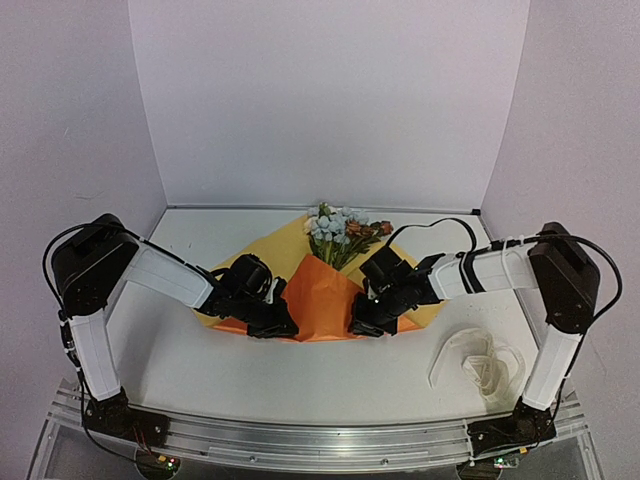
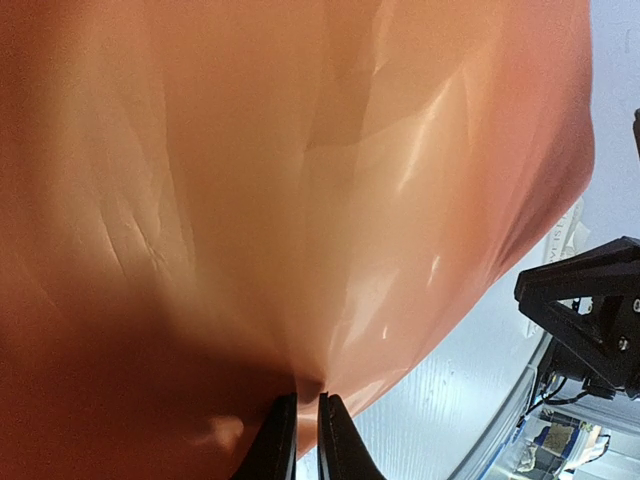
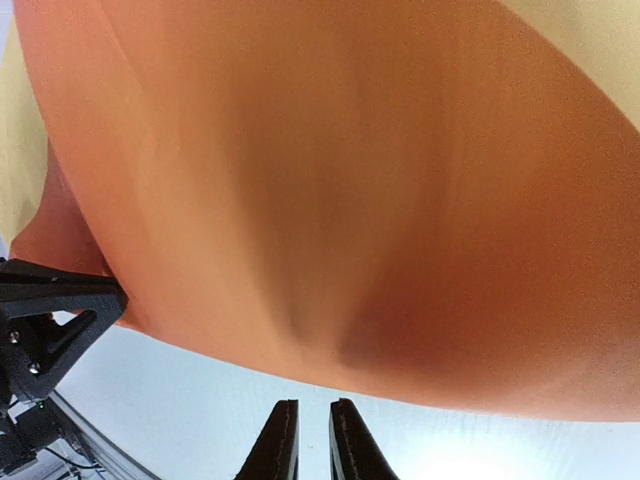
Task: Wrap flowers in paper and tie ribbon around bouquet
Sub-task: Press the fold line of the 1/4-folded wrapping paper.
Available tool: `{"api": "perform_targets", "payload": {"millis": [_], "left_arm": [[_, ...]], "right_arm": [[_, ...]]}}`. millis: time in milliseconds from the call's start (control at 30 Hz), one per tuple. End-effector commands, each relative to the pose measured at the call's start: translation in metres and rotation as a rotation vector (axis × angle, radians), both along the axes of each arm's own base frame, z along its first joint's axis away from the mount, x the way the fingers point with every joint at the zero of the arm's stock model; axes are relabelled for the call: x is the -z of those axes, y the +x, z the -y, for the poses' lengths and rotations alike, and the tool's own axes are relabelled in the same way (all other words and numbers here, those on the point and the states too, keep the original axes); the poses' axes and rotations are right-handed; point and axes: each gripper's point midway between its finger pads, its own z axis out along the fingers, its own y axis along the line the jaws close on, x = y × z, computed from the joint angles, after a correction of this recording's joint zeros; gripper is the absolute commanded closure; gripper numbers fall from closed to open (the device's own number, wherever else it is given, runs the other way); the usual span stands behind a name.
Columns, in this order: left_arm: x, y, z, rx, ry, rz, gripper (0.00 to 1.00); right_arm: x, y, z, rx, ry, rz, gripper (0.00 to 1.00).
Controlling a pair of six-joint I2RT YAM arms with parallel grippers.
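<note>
Top external view: the paper lies mid-table, orange folded over the stems and yellow flaps spread wide, so the wrapping looks half done. The flowers poke out of its far end. The ribbon lies loose near the right arm's base, untied and well apart. The left gripper pinches the paper's near edge. The right gripper, nearly closed and empty, crowds the same fold.

Robot test cell, lab-type. Plain white panels box in a white worktop on three sides; left arm and right arm bolted to an aluminium rail along its near edge.
</note>
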Motion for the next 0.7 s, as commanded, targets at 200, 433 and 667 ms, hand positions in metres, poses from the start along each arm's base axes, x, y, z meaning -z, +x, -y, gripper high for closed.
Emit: {"api": "perform_targets", "payload": {"millis": [200, 433, 667], "left_arm": [[0.040, -0.016, -0.040, -0.044, 0.174, -0.092, 0.89], [0.040, -0.015, -0.043, -0.049, 0.182, -0.091, 0.89], [0.040, -0.015, -0.052, -0.071, 0.191, -0.096, 0.89]], "right_arm": [[0.000, 0.019, 0.008, 0.065, 0.012, 0.032, 0.86], [0.024, 0.021, 0.039, 0.126, -0.076, 0.038, 0.86], [0.041, 0.008, 0.076, 0.198, -0.156, 0.048, 0.87]]}}
